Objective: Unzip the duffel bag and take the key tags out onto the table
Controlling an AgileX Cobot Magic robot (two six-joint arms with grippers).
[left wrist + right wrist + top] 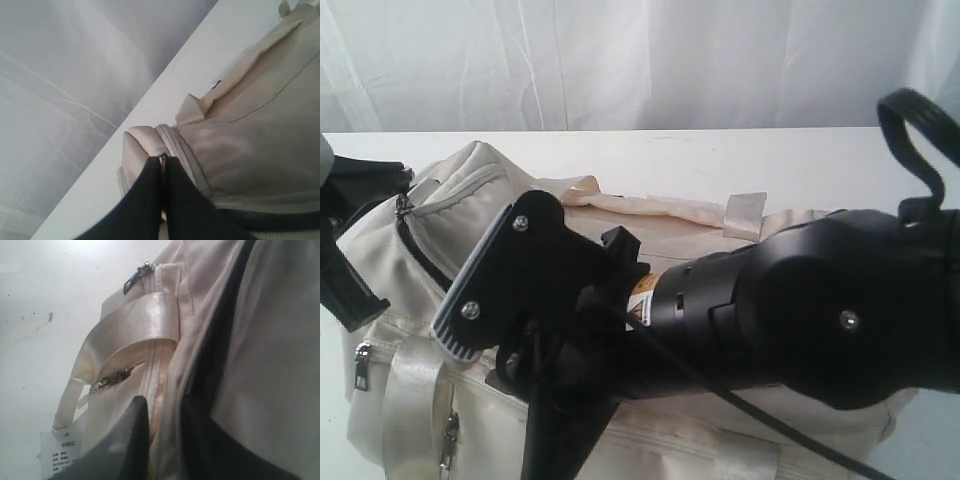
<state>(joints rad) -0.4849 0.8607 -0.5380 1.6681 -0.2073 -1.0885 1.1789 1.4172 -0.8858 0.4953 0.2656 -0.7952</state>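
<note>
1. A white curtain fills the background of the exterior view. It hangs in soft vertical folds, brighter near the middle and greyer toward the upper right corner.
2. The same curtain appears in the left wrist view as a broad grey-white sheet crossed by a few long, thin creases, out of focus.
3. A white paper label sits at the edge of the right wrist view. It carries several lines of small dark print, too fine to read, under a small round mark. The frame edge cuts off part of it.
</note>
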